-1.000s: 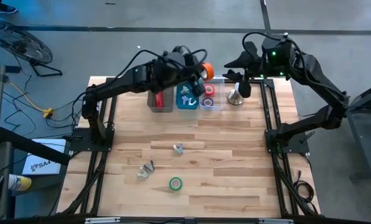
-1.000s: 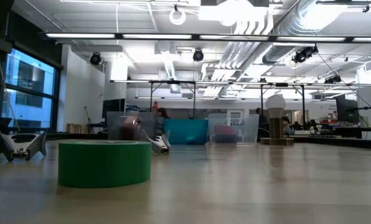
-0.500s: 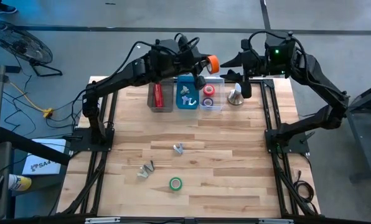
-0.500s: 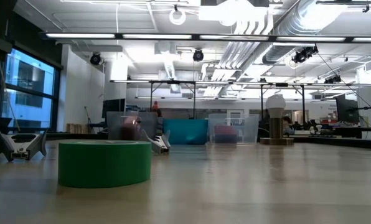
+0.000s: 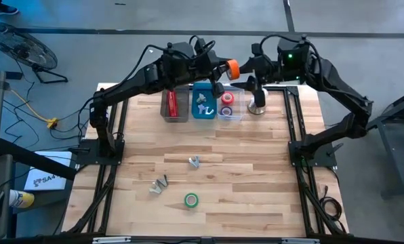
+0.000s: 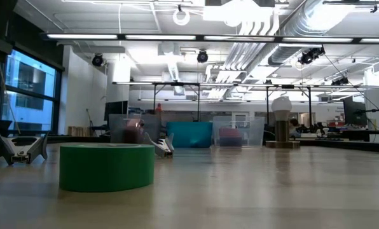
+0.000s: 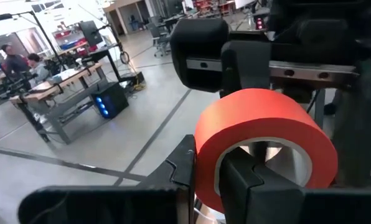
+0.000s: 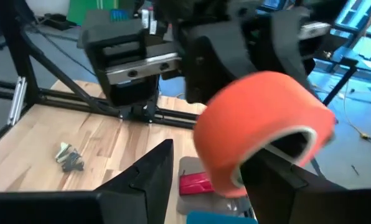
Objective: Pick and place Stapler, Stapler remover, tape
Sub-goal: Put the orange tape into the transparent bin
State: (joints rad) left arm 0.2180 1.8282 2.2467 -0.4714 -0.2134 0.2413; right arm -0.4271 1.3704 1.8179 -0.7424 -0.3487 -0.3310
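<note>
Stapler (image 5: pixel 170 103) in bin, long axis front-back.

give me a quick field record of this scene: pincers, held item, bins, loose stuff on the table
left pincer: shut on orange tape roll, raised over the far bins
right pincer: open, beside that roll
red stapler: in the left clear bin
blue bin: holds silvery claw pieces
right clear bin: two tape rolls
green tape roll: loose at the near edge
wooden table: silvery claw pieces loose

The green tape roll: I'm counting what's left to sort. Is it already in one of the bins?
No, the green tape roll lies on the bare wooden table, far from the bins.
</note>
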